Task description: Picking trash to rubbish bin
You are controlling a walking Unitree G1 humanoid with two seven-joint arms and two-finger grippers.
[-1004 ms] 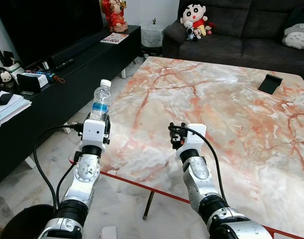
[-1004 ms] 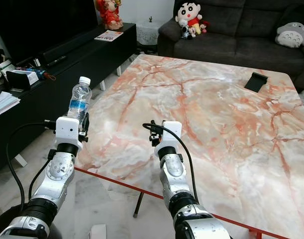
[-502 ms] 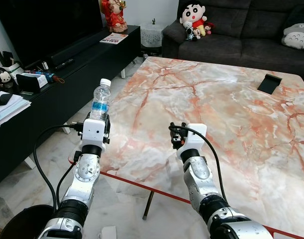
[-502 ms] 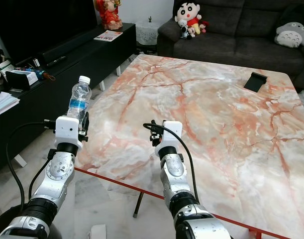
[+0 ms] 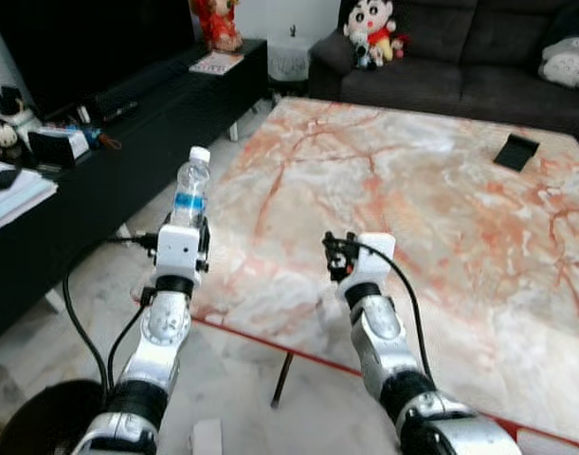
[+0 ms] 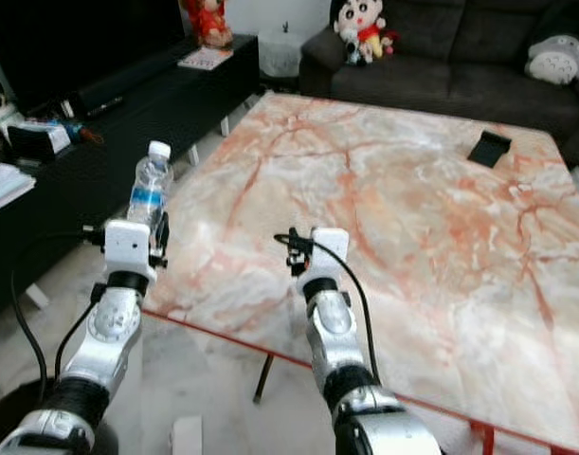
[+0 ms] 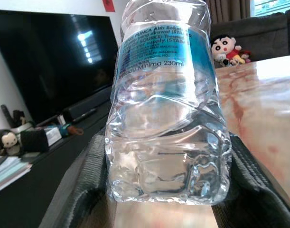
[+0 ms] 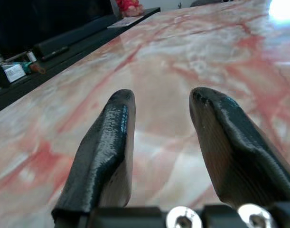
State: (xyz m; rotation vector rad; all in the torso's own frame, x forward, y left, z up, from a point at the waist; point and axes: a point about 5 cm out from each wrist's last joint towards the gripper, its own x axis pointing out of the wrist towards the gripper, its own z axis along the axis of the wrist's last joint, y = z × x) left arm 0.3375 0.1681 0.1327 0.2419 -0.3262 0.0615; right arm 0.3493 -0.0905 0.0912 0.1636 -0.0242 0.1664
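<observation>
The marble table (image 5: 479,246) takes up the centre and right of the head view, with a dark sofa (image 5: 460,66) at 12 o'clock and a black TV cabinet (image 5: 128,123) at 10 o'clock. The rubbish bin (image 5: 38,427) sits on the floor at 7 o'clock, below and behind the left arm. The left claw (image 7: 163,190) is pinching an upright plastic bottle (image 5: 189,190) near its base, long axis vertical, held off the table's left edge. The right claw (image 8: 159,142) hovers over the table with its fingers spread, holding nothing. Judgement: the left arm is the nearer to the bin, so the drop falls to it.
</observation>
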